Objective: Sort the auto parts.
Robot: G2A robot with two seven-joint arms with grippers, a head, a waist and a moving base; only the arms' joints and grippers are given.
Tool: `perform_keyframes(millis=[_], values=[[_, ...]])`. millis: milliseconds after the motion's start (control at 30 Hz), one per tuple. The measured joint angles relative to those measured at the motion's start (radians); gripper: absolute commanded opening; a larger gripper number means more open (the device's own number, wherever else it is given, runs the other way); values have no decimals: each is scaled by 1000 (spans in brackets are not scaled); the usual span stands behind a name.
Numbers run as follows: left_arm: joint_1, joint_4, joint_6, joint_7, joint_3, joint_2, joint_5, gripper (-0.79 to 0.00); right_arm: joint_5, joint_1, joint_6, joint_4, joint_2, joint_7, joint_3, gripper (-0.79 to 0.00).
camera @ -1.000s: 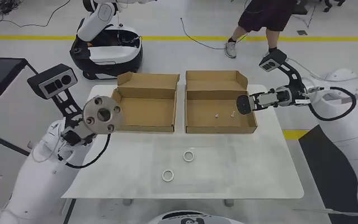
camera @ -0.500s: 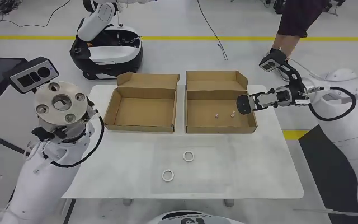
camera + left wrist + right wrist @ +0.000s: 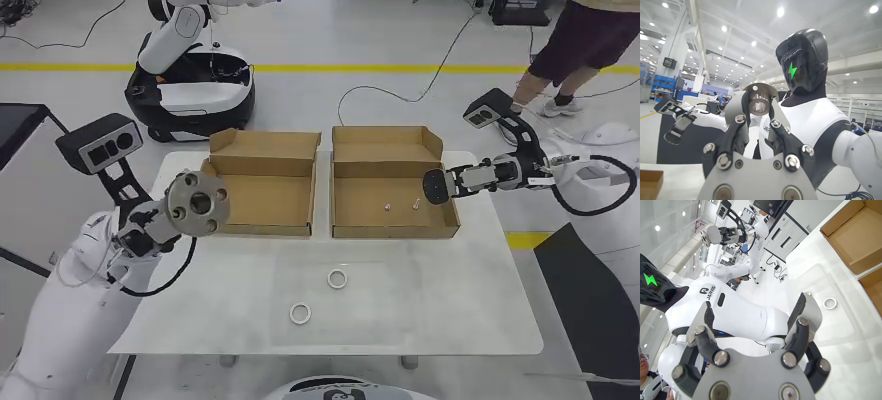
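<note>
My left gripper (image 3: 758, 102) is shut on a flanged metal hub (image 3: 759, 101), held in the air by its short sleeve. Seen from above, the hub (image 3: 197, 203) hangs off the left box's (image 3: 265, 200) left wall, flange face up. My right gripper (image 3: 755, 308) is open and holds nothing; it hovers at the right wall of the right box (image 3: 380, 185), where the top view shows it (image 3: 436, 187). Two small parts (image 3: 388, 208) (image 3: 416, 204) lie in that box. Two metal rings (image 3: 338, 279) (image 3: 300, 314) lie on the table in front of the boxes.
The white table (image 3: 450, 300) has bare room at its front right. Both cardboard boxes stand open at the back, flaps raised. Another robot's base (image 3: 190, 95) stands on the floor behind the table's left corner.
The left arm swung the hub up and out to the left, then brought it back beside the left box. The right arm has not moved.
</note>
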Motion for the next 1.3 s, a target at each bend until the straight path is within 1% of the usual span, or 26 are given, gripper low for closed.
perform_keyframes(millis=[133, 300, 567, 700, 1300], values=[[-5, 1, -28, 28, 22, 12, 11, -785, 0, 0, 0, 0, 0, 0, 0, 0], [-11, -12, -30, 30, 34, 20, -53, -785, 0, 0, 0, 0, 0, 0, 0, 0], [-9, -34, -30, 30, 20, 11, -151, -785, 0, 0, 0, 0, 0, 0, 0, 0], [-5, -50, -30, 30, 17, 6, -163, -785, 0, 0, 0, 0, 0, 0, 0, 0], [-5, -50, -30, 30, 17, 6, -163, -785, 0, 0, 0, 0, 0, 0, 0, 0]])
